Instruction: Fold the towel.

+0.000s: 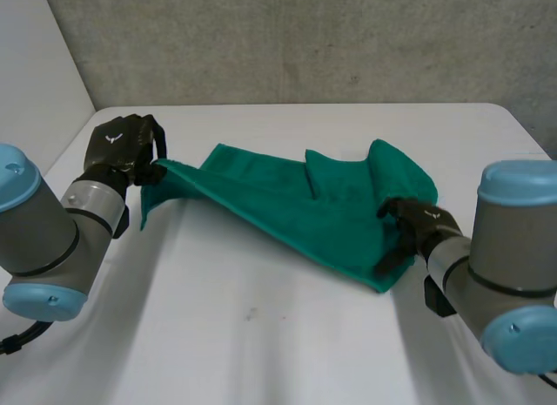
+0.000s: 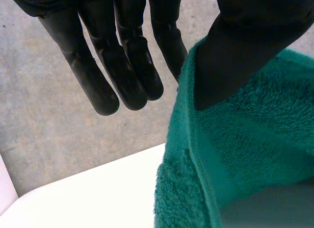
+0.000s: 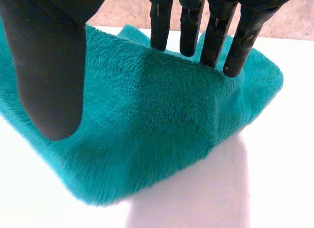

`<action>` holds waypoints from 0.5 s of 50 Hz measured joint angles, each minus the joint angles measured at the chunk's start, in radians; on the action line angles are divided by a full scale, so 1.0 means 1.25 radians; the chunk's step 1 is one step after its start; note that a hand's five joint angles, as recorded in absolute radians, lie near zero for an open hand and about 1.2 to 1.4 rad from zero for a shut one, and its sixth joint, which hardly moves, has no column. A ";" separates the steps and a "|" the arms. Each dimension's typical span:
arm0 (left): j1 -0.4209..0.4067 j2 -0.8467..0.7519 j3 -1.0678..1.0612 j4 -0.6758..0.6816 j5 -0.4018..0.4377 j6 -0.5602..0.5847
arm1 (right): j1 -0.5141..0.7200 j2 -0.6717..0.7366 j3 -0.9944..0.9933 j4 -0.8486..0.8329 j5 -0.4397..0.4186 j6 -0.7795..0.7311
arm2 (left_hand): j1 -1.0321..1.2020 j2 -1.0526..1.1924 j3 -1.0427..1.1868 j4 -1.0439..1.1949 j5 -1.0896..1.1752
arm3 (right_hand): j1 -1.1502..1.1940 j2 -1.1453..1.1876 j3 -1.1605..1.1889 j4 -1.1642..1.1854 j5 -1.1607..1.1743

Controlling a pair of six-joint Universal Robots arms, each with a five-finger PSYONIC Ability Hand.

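A green towel [image 1: 296,205] lies crumpled across the white table [image 1: 261,335], with a fold bunched at its far right. My left hand [image 1: 122,148] holds the towel's left corner lifted off the table, so the cloth slopes down to the right. In the left wrist view the thumb [image 2: 235,56] presses the towel's edge [image 2: 255,154] against the side of the fingers [image 2: 122,66], which stay nearly straight. My right hand [image 1: 418,226] is at the towel's near right corner. Its fingers [image 3: 216,37] are straight and spread from the thumb [image 3: 49,76], just over the towel [image 3: 162,120] without gripping it.
A grey wall [image 1: 305,39] stands behind the table's far edge. Bare tabletop lies in front of the towel and to its far side.
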 measured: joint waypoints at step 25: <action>0.016 0.009 0.000 -0.030 -0.001 -0.003 | -0.005 -0.072 0.049 -0.147 0.076 -0.181 | 0.000 0.000 0.000 0.000 0.000 | 0.401 0.481 0.495 0.507 0.515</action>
